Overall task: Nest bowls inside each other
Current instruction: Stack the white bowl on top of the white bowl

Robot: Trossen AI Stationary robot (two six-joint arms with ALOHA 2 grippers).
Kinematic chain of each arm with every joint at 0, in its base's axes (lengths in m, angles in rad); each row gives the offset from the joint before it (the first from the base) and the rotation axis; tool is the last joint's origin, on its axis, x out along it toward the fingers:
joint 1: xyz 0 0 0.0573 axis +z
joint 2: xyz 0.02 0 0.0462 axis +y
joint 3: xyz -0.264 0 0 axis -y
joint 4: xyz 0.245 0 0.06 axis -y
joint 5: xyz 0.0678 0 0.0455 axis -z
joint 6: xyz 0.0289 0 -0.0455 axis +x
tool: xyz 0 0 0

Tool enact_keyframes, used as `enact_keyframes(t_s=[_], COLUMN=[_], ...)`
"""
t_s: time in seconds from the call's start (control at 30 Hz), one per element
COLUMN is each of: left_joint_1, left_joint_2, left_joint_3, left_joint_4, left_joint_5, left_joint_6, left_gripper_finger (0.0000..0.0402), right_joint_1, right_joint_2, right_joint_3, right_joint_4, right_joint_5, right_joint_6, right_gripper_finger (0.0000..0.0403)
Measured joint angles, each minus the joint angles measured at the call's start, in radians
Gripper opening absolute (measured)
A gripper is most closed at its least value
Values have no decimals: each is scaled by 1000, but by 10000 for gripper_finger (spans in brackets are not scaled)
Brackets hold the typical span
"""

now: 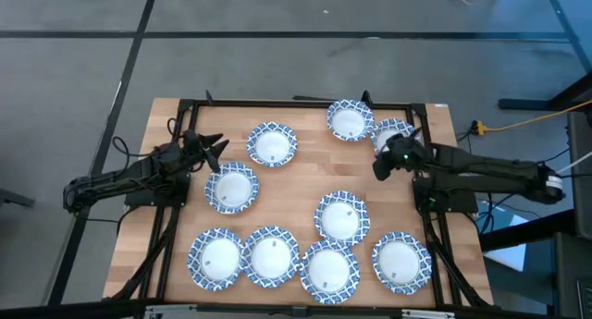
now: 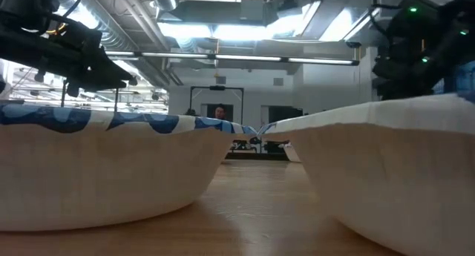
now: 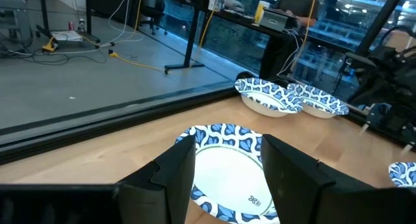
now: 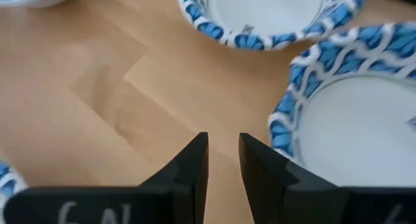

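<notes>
From above: shows nine bowls (image 1: 341,216) lying singly across the counter (image 1: 296,185), none nested yet. Finds the left claw (image 1: 211,151) left of centre, just beside the upper-left bowl (image 1: 271,143). Finds the right claw (image 1: 379,164) toward the upper right, next to a partly covered bowl (image 1: 392,134).

At counter level: fills lower left and lower right with two near bowl walls. Leaves both arms as dark shapes in the top corners, claws unreadable here.

From the left wrist: looks past part-open, empty fingers (image 3: 175,178) onto the upper-left bowl at bottom centre, not yet touched. Shows two more bowls side by side at upper right.

From the right wrist: shows the fingers (image 4: 192,165) parted by only a narrow gap, gripping nothing, over bare wood. Puts the nearest rim just right of them.

Likely step in hand: picking up the partly covered bowl with the right claw. Best done by lowering onto the near rim, one finger inside and one outside, and pinching lightly. Then lift level, centre over a neighbouring bowl, and release low.
</notes>
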Motion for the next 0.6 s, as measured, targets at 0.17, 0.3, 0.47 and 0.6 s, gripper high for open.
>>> enact_keyframes(t_s=[0.17, 0.3, 0.47, 0.6], left_joint_1=[0, 0, 0, 0], left_joint_2=[0, 0, 0, 0], left_joint_3=[0, 0, 0, 0], left_joint_4=[0, 1, 2, 1], left_joint_5=[0, 1, 1, 2], left_joint_6=[0, -1, -2, -2], left_gripper_finger=[169, 169, 169, 169], right_joint_1=[0, 0, -4, -17], right_joint_2=[145, 237, 315, 354], right_joint_3=[158, 284, 381, 396], right_joint_4=[-131, -209, -238, -243], right_joint_5=[41, 43, 55, 24], right_joint_6=[-67, -116, -172, -198], right_gripper_finger=[88, 88, 88, 101])
